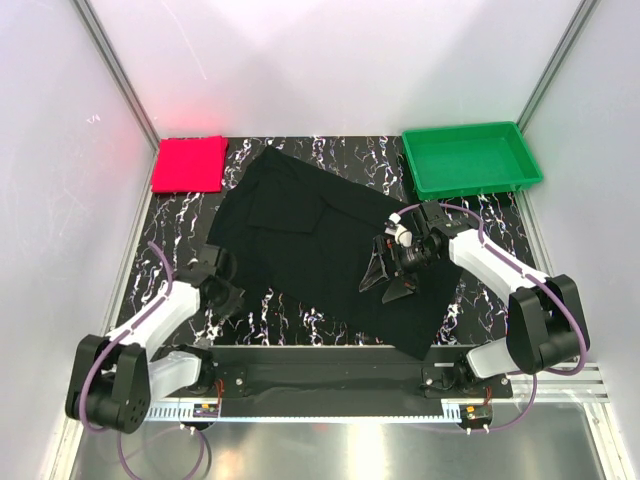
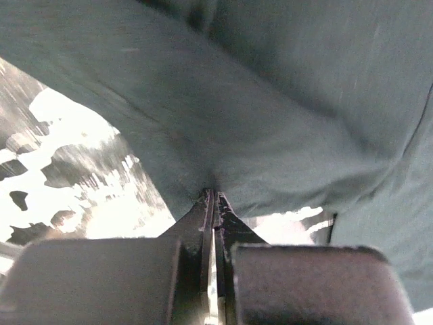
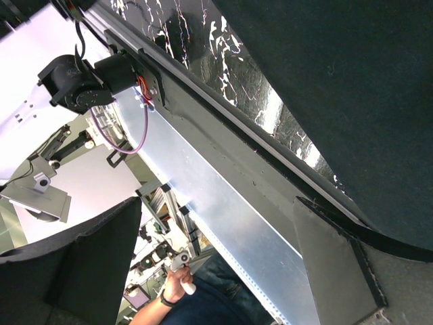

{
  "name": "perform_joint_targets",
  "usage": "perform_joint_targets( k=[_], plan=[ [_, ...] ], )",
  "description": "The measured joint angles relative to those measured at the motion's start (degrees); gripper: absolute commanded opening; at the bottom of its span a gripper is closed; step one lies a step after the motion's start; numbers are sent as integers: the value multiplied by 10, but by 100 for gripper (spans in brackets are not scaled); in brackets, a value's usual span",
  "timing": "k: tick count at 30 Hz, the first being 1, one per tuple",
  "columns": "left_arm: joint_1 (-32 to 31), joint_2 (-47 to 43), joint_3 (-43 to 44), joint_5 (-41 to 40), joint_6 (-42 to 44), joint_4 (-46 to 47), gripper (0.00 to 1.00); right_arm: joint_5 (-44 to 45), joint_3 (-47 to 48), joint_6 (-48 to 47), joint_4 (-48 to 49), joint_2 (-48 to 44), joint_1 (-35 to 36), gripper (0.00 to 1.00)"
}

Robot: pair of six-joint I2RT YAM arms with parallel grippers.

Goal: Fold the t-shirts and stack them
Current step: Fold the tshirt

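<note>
The left gripper (image 2: 214, 198) is clamped on a small pinch of the plain black cloth t-shirt (image 1: 320, 250); in its wrist view the jaws meet with the cloth bunched just above them. It grips the shirt's left edge, and the bulk of the garment spreads away to its right. Far beyond this gripper, well apart from it, the bright pinkish-red t-shirt (image 1: 190, 165) lies folded into a neat rectangle on the black marble-patterned table (image 1: 190, 215).

The black shirt lies mostly flat, its long axis running diagonally from far-left to near-right. I cannot tell which end is the collar. A flap is doubled over near the far-left end.

The right gripper (image 1: 388, 280) hangs over the shirt's right half with its fingers apart, gripping nothing. The rigid green plastic tray (image 1: 470, 160) sits beyond it.

The left pinch looks thin, so a pull may let the cloth slip free. With only one side held, a lift would probably drag the shirt askew and wrinkle it. The near-right corner reaches the table's near edge and could slide off.
</note>
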Motion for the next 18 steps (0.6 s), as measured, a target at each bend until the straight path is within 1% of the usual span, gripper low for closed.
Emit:
perform_joint_targets(
  k=[4,7,9,10,11,14,16,18],
  plan=[
    [-47,-13,-5,21,-40,-20,0,0,0,0,2,2,0,100],
    [-63,-18,3,29,-46,-45,2,0,0,0,2,3,0,100],
    [-69,-24,34,19,-37,-82,18,-1,0,0,3,3,0,100],
    [-70,-29,56,5,-29,-98,31,-1,0,0,3,3,0,100],
    [-69,-32,77,-7,-21,-110,47,-1,0,0,3,3,0,100],
    [-41,-42,147,-49,32,-125,65,-1,0,2,3,3,0,100],
    [1,-42,174,-72,75,-126,68,-2,0,2,3,3,0,100],
    [45,-41,182,-90,119,-126,68,-4,0,3,3,3,0,100]
  ],
)
